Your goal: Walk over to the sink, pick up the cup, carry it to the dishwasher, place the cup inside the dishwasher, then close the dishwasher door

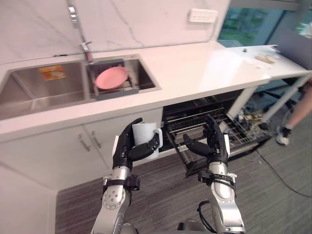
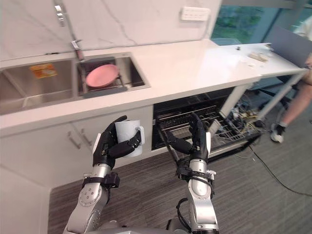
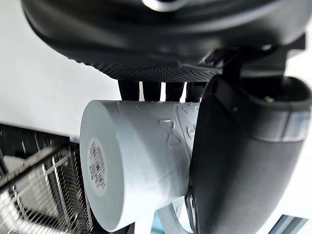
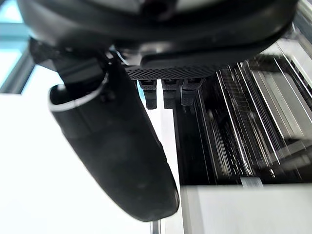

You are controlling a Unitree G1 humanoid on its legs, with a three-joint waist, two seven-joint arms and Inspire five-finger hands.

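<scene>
Left hand (image 1: 126, 150) is gripping the pale cup (image 1: 144, 135), fingers and thumb curling round it, before the cabinet (image 1: 58, 148) beside the open dishwasher (image 1: 195, 121). Right hand (image 1: 213, 144) is hovering with fingers straight. Swinging across is likely risking the cup clipping the rack (image 1: 239, 127) and slipping.

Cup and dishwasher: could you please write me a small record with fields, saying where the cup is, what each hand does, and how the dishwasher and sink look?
cup: white cup, held upright in front of the cabinets below the counter
left hand: left hand curled round the cup
right hand: right hand open, empty, raised before the dishwasher
dishwasher: dishwasher open, rack pulled out
sink: sink holds a pink plate
</scene>
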